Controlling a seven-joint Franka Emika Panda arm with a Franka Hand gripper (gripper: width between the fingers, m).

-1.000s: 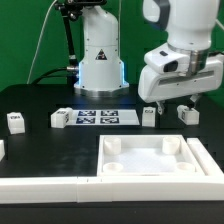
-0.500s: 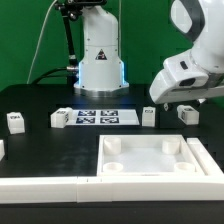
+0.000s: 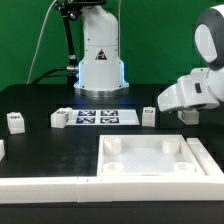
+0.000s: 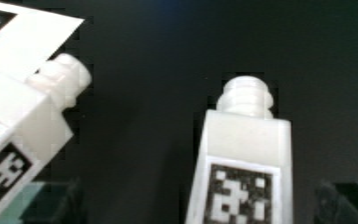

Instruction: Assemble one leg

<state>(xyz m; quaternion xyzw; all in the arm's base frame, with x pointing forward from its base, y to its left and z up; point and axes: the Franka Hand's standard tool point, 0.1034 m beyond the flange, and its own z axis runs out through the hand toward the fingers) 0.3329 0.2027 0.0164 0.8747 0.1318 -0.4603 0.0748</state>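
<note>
Several legs, small white blocks with square tags, stand on the black table: one (image 3: 15, 121) at the exterior view's left, one (image 3: 60, 118) beside the marker board, one (image 3: 147, 116), and one (image 3: 187, 116) at the right, partly hidden by my hand. My gripper (image 3: 189, 107) hangs just over that right leg. In the wrist view a tagged leg (image 4: 247, 150) with a round peg lies between my dim fingertips (image 4: 55, 205), untouched. A second leg (image 4: 34, 95) lies beside it. My gripper (image 4: 197, 203) is open.
The marker board (image 3: 97, 117) lies at the back centre before the robot base (image 3: 98, 60). The big white tray-like piece (image 3: 160, 160) with round corner sockets sits at the front right. A long white bar (image 3: 40, 186) lies along the front left.
The arm has swung toward the exterior view's right a little, staying at about the same height near the rightmost leg. No part has moved.
</note>
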